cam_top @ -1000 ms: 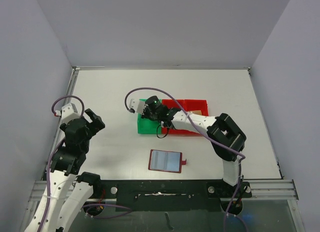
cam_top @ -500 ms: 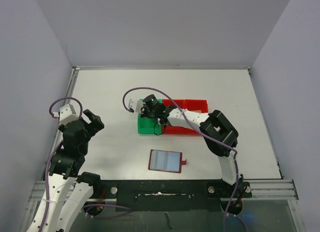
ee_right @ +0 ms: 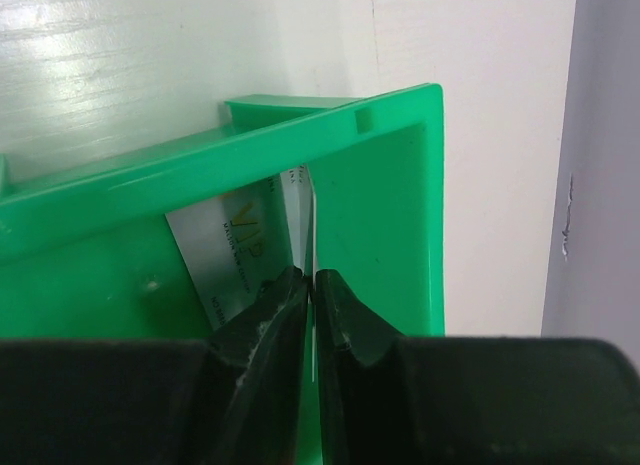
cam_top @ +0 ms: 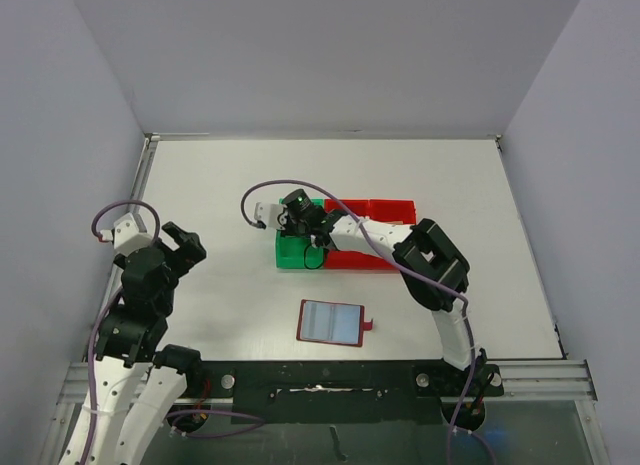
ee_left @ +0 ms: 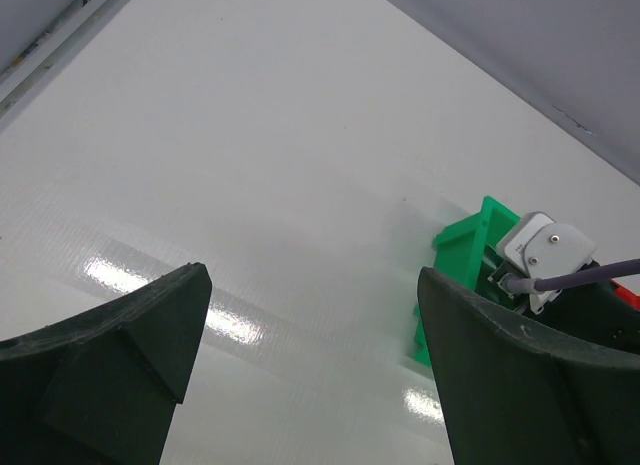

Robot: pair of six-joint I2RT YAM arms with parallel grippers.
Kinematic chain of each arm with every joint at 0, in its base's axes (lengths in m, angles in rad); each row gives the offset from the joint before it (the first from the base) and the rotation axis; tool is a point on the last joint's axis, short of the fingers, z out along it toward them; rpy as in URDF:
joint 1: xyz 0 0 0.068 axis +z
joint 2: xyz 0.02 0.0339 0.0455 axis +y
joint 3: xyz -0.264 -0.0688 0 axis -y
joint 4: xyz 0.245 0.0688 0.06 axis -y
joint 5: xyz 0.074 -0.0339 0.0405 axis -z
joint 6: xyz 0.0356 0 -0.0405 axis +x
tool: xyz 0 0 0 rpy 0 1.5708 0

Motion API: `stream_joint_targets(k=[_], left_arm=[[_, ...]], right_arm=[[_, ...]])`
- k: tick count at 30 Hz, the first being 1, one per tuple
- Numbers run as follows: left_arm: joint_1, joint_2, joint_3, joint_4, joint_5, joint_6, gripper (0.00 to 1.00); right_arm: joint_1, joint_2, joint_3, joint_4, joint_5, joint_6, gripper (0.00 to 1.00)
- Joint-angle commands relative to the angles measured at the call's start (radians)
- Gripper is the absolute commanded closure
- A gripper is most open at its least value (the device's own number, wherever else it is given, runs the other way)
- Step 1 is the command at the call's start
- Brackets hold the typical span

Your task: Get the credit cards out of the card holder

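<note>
The card holder (cam_top: 332,322) lies open and flat on the table near the front, pale blue-grey pockets up, red tab to its right. My right gripper (cam_top: 303,228) (ee_right: 313,280) reaches down into the green bin (cam_top: 288,251) (ee_right: 390,215). Its jaws are pinched on a thin credit card (ee_right: 312,220) seen edge-on, standing upright. A silver credit card (ee_right: 225,250) with gold lettering leans against the bin wall just left of it. My left gripper (cam_top: 186,241) (ee_left: 312,275) hovers open and empty over the table's left side, far from the holder.
Two red bins (cam_top: 385,210) sit side by side right of the green bin, partly under my right arm. The green bin (ee_left: 470,235) and the right wrist's cable show at the right of the left wrist view. Walls close in the table's left, right and back.
My right gripper has shifted a little left and deeper over the green bin. My left arm has drawn slightly left and toward the front, still open.
</note>
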Motion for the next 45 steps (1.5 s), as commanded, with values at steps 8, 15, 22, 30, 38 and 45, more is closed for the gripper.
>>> stream_joint_targets(k=[8, 15, 22, 30, 38, 45], left_arm=[[0.004, -0.042, 0.006, 0.024, 0.004, -0.006, 0.14], [0.004, -0.025, 0.006, 0.026, 0.009, -0.007, 0.14], [0.005, 0.011, 0.005, 0.019, 0.039, -0.008, 0.14], [0.004, 0.033, 0.005, 0.017, 0.055, -0.009, 0.13], [0.004, 0.033, 0.006, 0.014, 0.051, -0.01, 0.13], [0.007, 0.03, 0.006, 0.014, 0.042, -0.011, 0.13]], right_arm=[[-0.01, 0.022, 0.008, 0.006, 0.028, -0.072, 0.85], [-0.017, 0.015, 0.029, -0.019, -0.031, -0.009, 0.76], [-0.025, 0.029, 0.043, -0.051, -0.051, 0.028, 0.63], [-0.044, 0.017, 0.085, -0.086, -0.111, 0.123, 0.59], [-0.084, -0.008, 0.172, -0.123, -0.22, 0.435, 0.57], [-0.055, -0.014, 0.199, -0.171, -0.074, 0.916, 0.6]])
